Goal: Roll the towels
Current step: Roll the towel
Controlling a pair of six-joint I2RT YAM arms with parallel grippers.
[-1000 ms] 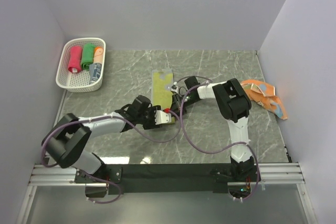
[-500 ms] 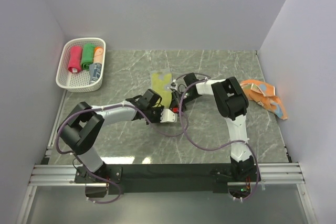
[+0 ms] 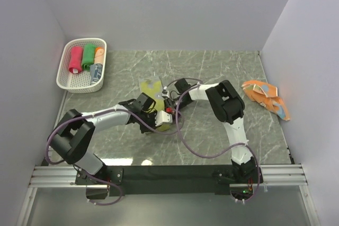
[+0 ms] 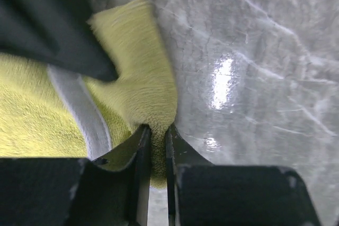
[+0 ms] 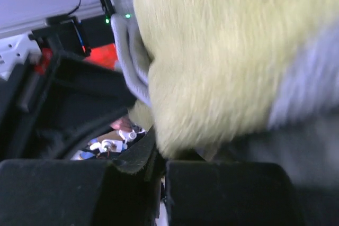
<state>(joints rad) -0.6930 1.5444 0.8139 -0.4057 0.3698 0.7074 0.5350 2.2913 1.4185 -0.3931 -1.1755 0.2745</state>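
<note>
Both arms stretched inward, wrists low, nearly meeting; left pincer (image 4: pixel 158 133) pinched narrow, right pincer (image 5: pixel 160 163) fully closed.

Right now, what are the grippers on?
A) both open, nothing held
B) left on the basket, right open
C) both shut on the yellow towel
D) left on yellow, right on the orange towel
C: each wrist view shows the yellow towel pinched between that gripper's jaws, left gripper and right gripper alike; the orange towel lies apart at the right.
</note>
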